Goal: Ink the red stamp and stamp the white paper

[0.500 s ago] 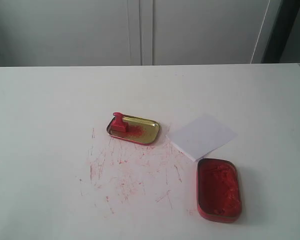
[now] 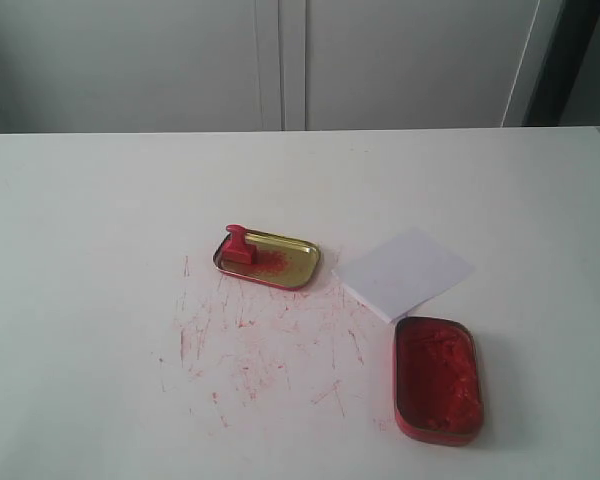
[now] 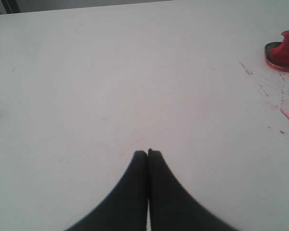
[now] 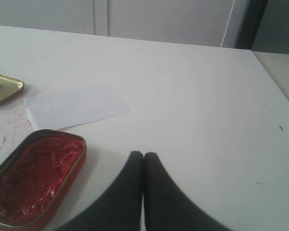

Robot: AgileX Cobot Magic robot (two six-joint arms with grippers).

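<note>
No text, label, brand, number or sign is showing legibly in any of the views; nothing readable is appearing on any surface.
</note>
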